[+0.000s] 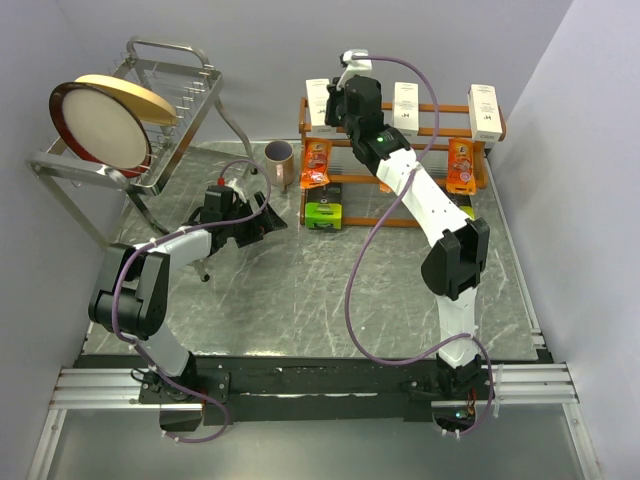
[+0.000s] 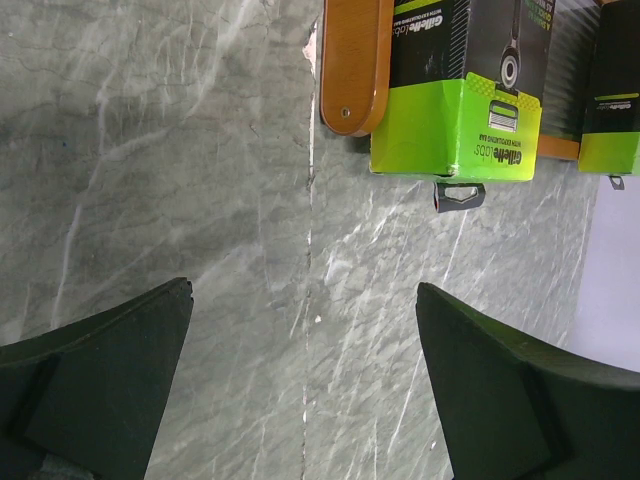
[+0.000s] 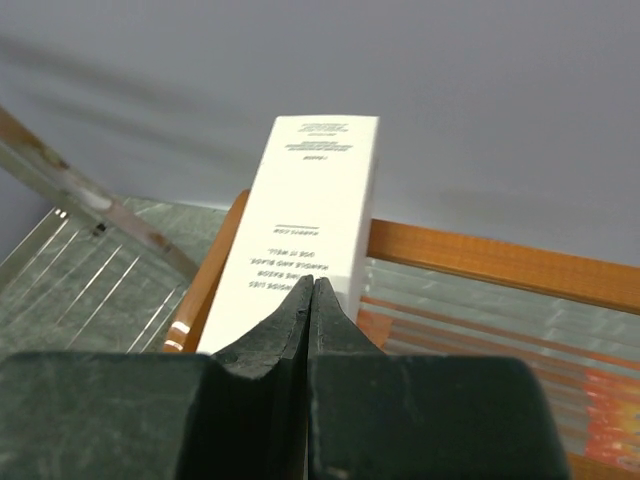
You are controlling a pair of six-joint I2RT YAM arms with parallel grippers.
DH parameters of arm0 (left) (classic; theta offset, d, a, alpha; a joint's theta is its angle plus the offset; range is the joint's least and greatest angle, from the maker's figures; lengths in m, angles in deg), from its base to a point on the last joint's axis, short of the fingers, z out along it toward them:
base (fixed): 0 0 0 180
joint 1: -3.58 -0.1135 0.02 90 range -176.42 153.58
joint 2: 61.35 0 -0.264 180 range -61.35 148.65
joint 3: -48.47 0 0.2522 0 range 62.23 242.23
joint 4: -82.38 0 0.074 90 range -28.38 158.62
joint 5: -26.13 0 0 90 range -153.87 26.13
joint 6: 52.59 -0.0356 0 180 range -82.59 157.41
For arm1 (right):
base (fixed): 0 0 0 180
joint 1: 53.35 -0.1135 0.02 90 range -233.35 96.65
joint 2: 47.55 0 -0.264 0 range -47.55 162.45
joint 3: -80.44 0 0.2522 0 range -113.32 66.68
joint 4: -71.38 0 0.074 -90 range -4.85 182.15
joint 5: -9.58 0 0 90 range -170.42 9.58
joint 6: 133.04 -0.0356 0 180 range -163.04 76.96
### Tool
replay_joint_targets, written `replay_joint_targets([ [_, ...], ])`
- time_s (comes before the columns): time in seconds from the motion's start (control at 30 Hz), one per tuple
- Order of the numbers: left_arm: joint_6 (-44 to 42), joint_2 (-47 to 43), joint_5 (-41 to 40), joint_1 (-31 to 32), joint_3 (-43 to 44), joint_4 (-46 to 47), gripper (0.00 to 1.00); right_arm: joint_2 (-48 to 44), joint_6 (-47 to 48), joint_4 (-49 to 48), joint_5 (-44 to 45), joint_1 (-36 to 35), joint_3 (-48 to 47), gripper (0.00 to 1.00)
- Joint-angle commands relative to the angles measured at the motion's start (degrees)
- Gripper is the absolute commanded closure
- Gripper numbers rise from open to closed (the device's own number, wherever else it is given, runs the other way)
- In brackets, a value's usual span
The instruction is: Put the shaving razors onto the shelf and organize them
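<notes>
Reading the overhead view as a clock face with my bases at 6, the shelf (image 3: 480, 255) stands at about 1 o'clock on the table (image 2: 200, 150), and nearly all the razors look to be on it already. My right gripper (image 3: 312, 300) is pressed fully shut with nothing between its fingers. The closed tips point at the face of the white box (image 3: 320, 190), which stands upright at the 9 o'clock end of the top tier. I judge that I hold it shut so it works as one blunt point for nudging that box square rather than grasping it; I cannot tell whether the tips are touching the box. Two more white boxes (image 1: 405, 105) stand on the same tier toward 3 o'clock, spaced apart in a row. Orange packets (image 1: 317, 162) lean on the middle tier, and a green pack (image 2: 455, 100) sits on the lowest level beside the end post, with a second one toward 3 o'clock of it. My left gripper (image 2: 303, 295) is spread wide and empty, low over bare table at 9 o'clock from the shelf. It is clear of the right arm and faces the green packs, probably so it is ready to straighten them.
</notes>
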Motion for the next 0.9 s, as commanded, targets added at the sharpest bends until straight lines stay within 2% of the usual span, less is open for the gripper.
replay_joint_targets([
  [0.0,0.0,-2.0,-0.3,-0.1,0.0,2.4,0.01,-2.9,0.1,-3.4,4.7,1.3,0.1,1.0],
  [0.2,0.9,-1.1,0.0,-0.1,0.2,3.0,0.01,-3.7,2.1,-2.1,3.9,2.8,2.9,1.0],
  [0.37,1.1,-0.3,0.2,-0.2,1.2,2.7,0.01,-3.6,1.8,-0.7,-0.3,2.4,5.1,1.0],
  [0.87,0.6,-2.7,-0.8,-0.2,-1.5,3.0,0.0,-2.5,2.4,-0.1,-1.2,-0.1,3.1,1.0],
])
